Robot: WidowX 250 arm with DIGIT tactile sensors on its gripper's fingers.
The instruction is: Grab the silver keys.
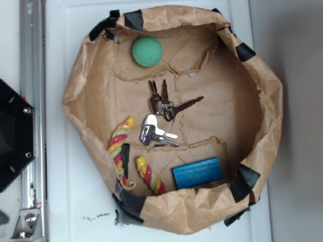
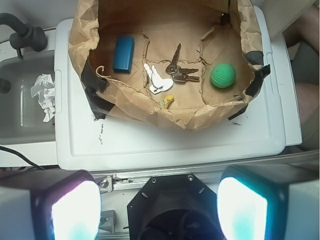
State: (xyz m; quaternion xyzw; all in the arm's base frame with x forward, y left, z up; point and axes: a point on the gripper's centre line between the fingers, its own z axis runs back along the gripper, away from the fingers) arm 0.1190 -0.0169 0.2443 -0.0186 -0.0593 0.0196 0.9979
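Observation:
The silver keys (image 1: 153,130), bright chrome with a chunky glossy head, lie on the floor of the brown paper basket (image 1: 262,116), near its middle. In the wrist view they show as an overexposed white shape (image 2: 156,80). A duller dark bunch of keys (image 1: 164,102) lies just above them, also in the wrist view (image 2: 178,71). My gripper (image 2: 159,209) is open and empty, high above the robot's base and well back from the basket. Its two fingers (image 2: 75,210) frame the bottom of the wrist view. The gripper does not show in the exterior view.
Inside the basket are a green ball (image 1: 147,51), a blue box (image 1: 197,172) and a striped rope toy (image 1: 122,138). The basket stands on a white lid (image 2: 165,142). Black tape patches (image 1: 246,181) sit on the basket rim. A metal rail (image 1: 31,60) runs along the left.

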